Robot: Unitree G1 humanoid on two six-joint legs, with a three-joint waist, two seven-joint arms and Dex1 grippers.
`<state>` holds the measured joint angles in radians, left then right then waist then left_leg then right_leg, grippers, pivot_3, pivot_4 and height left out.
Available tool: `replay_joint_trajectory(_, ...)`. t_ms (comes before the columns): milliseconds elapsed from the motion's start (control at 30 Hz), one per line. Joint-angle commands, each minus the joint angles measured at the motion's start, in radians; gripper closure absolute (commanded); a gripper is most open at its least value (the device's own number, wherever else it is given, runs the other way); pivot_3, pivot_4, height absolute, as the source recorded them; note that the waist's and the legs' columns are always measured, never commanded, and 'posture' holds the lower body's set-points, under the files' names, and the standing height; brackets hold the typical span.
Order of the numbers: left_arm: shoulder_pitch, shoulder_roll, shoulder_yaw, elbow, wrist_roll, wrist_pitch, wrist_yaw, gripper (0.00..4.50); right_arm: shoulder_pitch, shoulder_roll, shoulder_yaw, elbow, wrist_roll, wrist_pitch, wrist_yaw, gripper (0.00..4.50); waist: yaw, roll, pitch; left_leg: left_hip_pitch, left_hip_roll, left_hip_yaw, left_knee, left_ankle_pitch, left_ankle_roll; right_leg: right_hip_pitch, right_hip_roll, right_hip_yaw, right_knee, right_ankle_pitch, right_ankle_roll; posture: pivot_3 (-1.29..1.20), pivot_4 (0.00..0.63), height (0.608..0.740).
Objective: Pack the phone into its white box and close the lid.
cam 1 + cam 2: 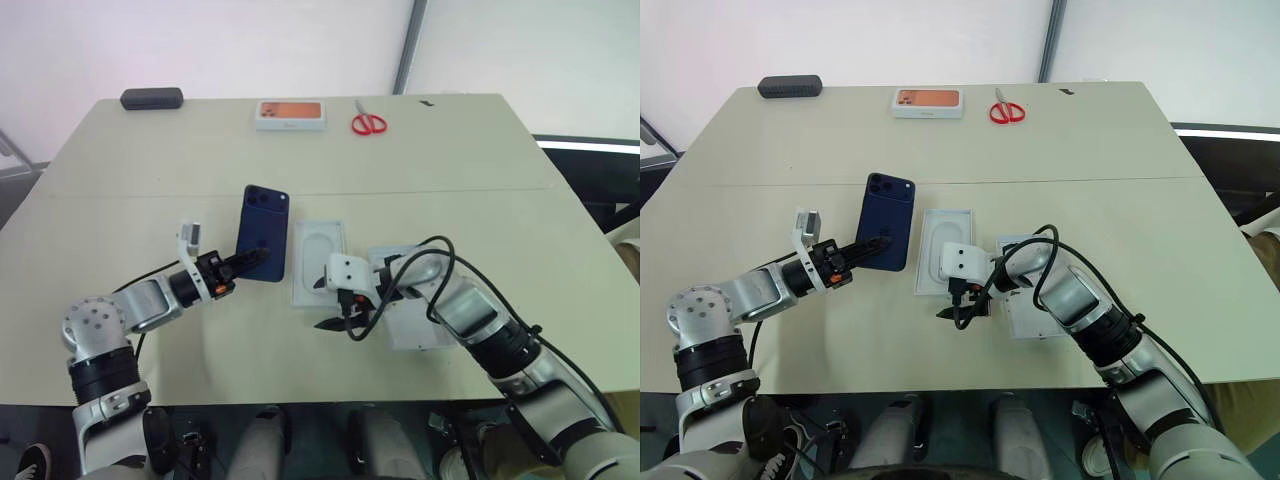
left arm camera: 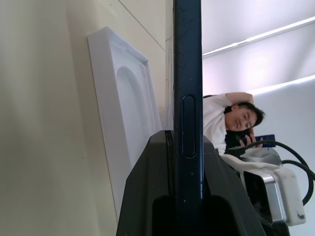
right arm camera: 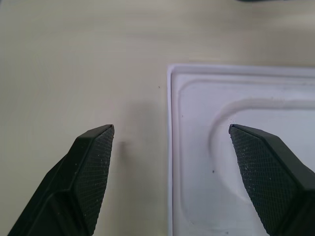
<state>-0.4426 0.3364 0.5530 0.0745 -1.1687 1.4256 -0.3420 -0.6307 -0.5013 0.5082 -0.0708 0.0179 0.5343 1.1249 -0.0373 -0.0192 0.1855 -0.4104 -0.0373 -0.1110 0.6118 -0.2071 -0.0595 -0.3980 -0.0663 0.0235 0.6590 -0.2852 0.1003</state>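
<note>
Phone (image 1: 264,232) was held off the counter (image 1: 480,200) in our left tool (image 1: 232,267), fingers clamped on its lower end, camera cluster at the far end, glossy back up. Left wrist view gave it edge-on: dark side rail with a side button, pinched between both fingers (image 2: 147,196).

Just right of it lay the white box (image 1: 319,262) with its moulded insert, rounded recess up, flat on the counter. Our right tool (image 1: 338,306) hung over the box's near end, fingers spread wide, gripping nothing. Right wrist view showed what the head views couldn't: one fingertip (image 3: 96,162) over bare counter, the other over the recess, box corner between them.

A white piece (image 1: 425,325) lay under our right forearm, mostly covered by arm and cable; could be the lid, couldn't tell.

Far edge: black oblong case (image 1: 152,98), white box with orange picture (image 1: 291,114), red scissors (image 1: 368,122). A person (image 2: 231,120) appeared behind in the left wrist view, partly hidden.
</note>
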Motion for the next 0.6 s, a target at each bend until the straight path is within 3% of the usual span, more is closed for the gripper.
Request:
replay_joint_trajectory(33, -0.006, 0.004, -0.002, -0.043, -0.041, -0.020, -0.006, 4.42, -0.009, 0.008, 0.022, 0.008, -0.019, -0.016, -0.003, 1.11, 0.000, 0.000, 0.000, 0.000, 0.000, 0.000, 0.000, 0.000, 0.000, 0.000, 0.000, 0.000, 0.000, 0.000, 0.000, 0.00, 0.150, 0.740)
replay_joint_trajectory(67, -0.006, 0.004, -0.003, -0.043, -0.041, -0.021, -0.006, 4.42, -0.009, 0.010, 0.025, 0.016, -0.025, -0.018, -0.006, 1.37, -0.001, 0.000, 0.000, 0.000, 0.000, 0.000, 0.000, 0.000, 0.000, 0.000, 0.000, 0.000, 0.000, 0.000, 0.000, 0.00, 0.150, 0.740)
replay_joint_trajectory(167, -0.006, 0.002, -0.005, -0.045, -0.045, -0.025, -0.003, 4.42, -0.008, 0.010, 0.024, 0.020, -0.031, -0.030, -0.004, 2.83, 0.000, 0.000, 0.000, 0.000, 0.000, 0.000, 0.000, 0.000, 0.000, 0.000, 0.000, 0.000, 0.000, 0.000, 0.000, 0.00, 0.150, 0.740)
replay_joint_trajectory(600, -0.006, -0.002, -0.005, -0.037, -0.070, -0.042, 0.014, 4.42, -0.019, 0.040, 0.020, 0.068, -0.053, -0.076, -0.028, 2.83, -0.001, 0.000, 0.000, 0.000, 0.000, 0.000, 0.000, 0.000, 0.000, 0.000, 0.000, 0.000, 0.000, 0.000, 0.000, 0.00, 0.150, 0.740)
